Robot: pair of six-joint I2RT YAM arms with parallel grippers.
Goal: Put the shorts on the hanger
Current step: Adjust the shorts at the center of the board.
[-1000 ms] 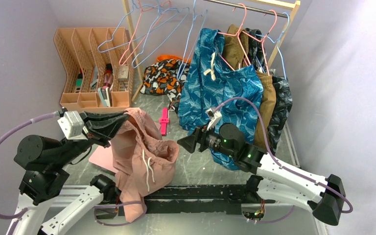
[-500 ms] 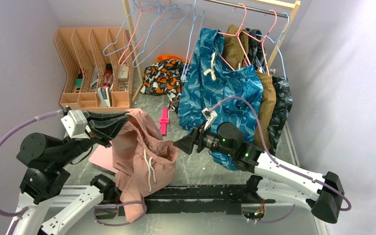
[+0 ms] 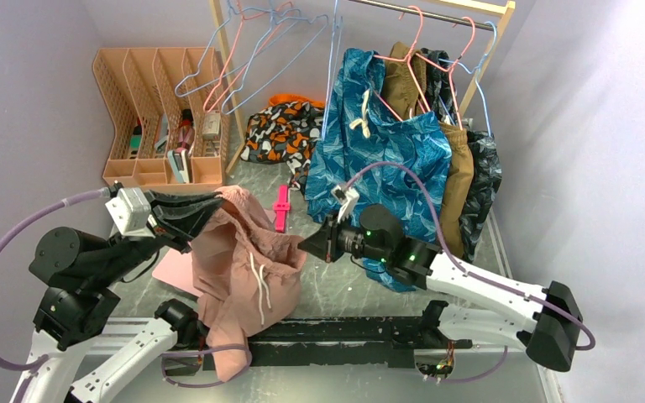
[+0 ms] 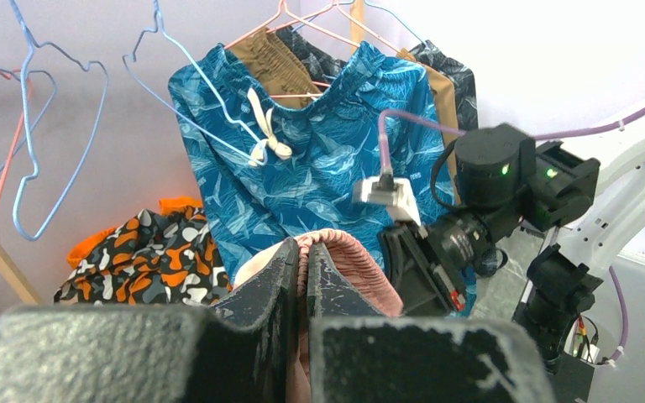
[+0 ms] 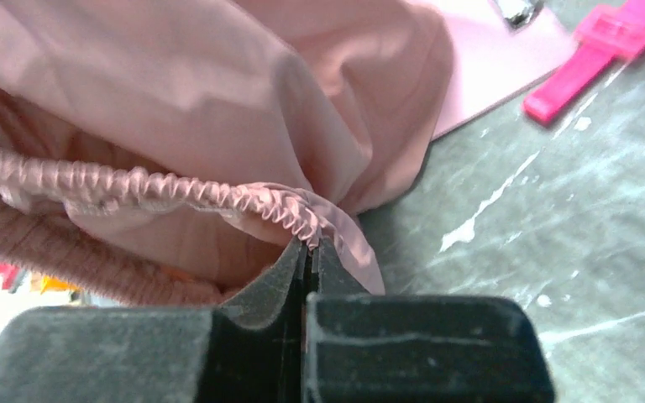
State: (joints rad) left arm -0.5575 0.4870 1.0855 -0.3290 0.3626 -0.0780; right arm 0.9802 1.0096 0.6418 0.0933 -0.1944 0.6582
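**Between both end effectors: shorts pinched at the waistband, hanger not yet reached**

Between our left end effector [image 3: 212, 204] and our right end effector [image 3: 309, 244] hang the shorts [image 3: 248, 273], held up over the counter [image 3: 336, 290] with the legs drooping below both. Each end effector is clamped narrow on the gathered waistband. The right one grips only a thin fold at the elastic edge.

The hanger [image 3: 329, 84] hangs on the rack [image 3: 504, 10], well beyond and above both end effectors. Several blue wire ones hang there, and we cannot tell for sure which is meant.

We judge three risks:
- The slim right-hand pinch may slip if we stretch the waistband open.
- The dangling legs and drawstring [image 3: 258, 290] could snag on our arm bases.
- Reaching past the blue patterned garment [image 3: 378, 159] beside the right end effector could knock a light hanger off.
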